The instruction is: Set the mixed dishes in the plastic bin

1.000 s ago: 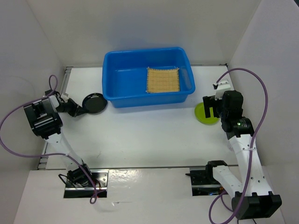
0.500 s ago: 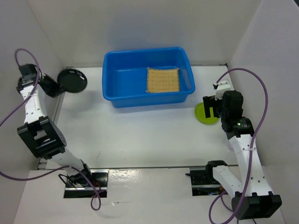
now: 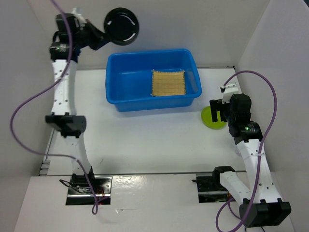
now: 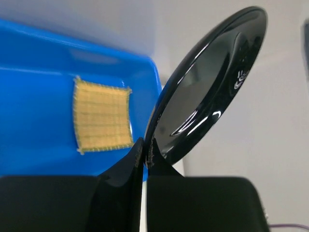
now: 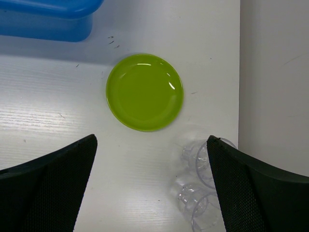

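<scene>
One dish, the small round black plate (image 3: 120, 26), is clamped by its rim in the left fingers (image 4: 120, 179), tilted in the air near the far left corner of the large bright-blue plastic bin (image 3: 145, 100), where the square tan bamboo mat (image 3: 168, 82) lies flat. The right fingers (image 5: 48, 188) are spread, empty, above the lime-green round plate (image 5: 144, 92) and two small clear plastic cups (image 5: 212, 157) on the desk (image 5: 48, 96).

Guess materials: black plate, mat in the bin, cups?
The black plate: glossy hard plastic or glazed ceramic, unclear which; sharp mirror-like reflections. The mat: matte, bamboo-like slats, with visible stitched rows and frayed edges. The cups: clear, thin-walled, see-through, likely plastic.
</scene>
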{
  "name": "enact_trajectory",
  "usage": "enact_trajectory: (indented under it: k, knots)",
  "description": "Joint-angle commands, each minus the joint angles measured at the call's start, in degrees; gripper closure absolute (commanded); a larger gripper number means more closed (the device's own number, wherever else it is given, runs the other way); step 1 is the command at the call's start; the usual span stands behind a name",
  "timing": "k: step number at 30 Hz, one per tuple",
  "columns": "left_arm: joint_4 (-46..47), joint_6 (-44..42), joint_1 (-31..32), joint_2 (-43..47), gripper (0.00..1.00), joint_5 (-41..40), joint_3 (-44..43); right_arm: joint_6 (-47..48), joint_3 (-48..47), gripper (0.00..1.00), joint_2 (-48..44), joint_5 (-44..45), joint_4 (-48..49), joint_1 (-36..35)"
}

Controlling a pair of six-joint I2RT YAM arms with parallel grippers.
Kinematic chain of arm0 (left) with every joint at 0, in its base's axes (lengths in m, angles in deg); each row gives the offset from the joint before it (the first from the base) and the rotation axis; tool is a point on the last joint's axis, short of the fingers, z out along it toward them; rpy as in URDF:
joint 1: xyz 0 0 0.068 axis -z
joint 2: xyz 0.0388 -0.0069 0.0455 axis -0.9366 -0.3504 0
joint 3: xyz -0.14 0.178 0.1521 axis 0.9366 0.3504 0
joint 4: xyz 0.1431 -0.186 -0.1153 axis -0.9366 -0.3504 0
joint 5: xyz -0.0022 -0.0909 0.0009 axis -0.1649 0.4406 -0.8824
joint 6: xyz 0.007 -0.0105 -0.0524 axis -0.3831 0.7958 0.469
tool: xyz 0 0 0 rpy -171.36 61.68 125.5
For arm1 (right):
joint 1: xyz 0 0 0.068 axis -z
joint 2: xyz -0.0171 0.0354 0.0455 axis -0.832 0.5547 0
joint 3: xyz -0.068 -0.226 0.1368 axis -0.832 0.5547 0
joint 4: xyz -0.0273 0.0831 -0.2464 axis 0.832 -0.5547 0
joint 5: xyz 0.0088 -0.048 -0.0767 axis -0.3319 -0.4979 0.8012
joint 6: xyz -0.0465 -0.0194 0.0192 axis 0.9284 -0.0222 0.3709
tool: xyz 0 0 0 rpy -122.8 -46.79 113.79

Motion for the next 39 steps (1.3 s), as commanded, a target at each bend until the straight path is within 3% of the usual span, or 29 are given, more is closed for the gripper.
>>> enact_trajectory:
  k: [1, 2, 4, 7, 18, 29, 31, 33, 38, 39]
  knots:
    - [-16.69, -2.16, 7.99, -14.79, 1.00, -0.58, -23.33, 0.13, -0.19, 0.01, -0.48, 0.66, 2.17, -0.20]
    - [-18.64, -1.03, 8.97, -21.54, 1.00, 2.04, -30.64, 0.13, -0.19, 0.01, -1.00, 0.66, 2.17, -0.20]
    - [-12.60, -0.40, 11.86, -23.09, 1.00, 6.88, -24.75, 0.13, -0.19, 0.01, -1.00, 0.66, 2.17, -0.20]
    - [-14.87, -0.40, 15.39, -32.55, 1.00, 3.83, -33.50, 0.13, -0.19, 0.01, -1.00, 0.66, 2.17, -0.20]
    - [0.31, 9.43, 18.56, -51.38, 1.00, 5.76, -33.35, 0.66, -0.19, 0.01, 0.75, -0.48, 2.17, -0.20]
    - [10.43, 14.36, 18.04, -59.49, 1.00, 6.63, -33.35, 0.66, -0.19, 0.01, 0.75, -1.09, 1.65, -0.72]
    - [11.75, 14.88, 18.03, -60.01, 0.96, 6.63, -33.35, 0.66, -0.19, 0.01, 0.75, -1.10, 1.64, -0.72]
    - [11.75, 14.89, 18.03, -60.01, 0.88, 7.16, -33.35, 0.66, -0.19, 0.01, 1.28, -1.10, 1.64, -1.25]
    - [3.36, 7.44, 18.03, -53.10, 0.19, 5.59, -33.35, 0.05, -0.19, 0.01, 3.03, 0.83, 2.87, -1.25]
    - [1.49, 5.59, 18.03, -51.94, 0.13, 3.49, -33.35, 0.04, -0.19, 0.01, 3.56, 0.84, 2.87, -1.25]
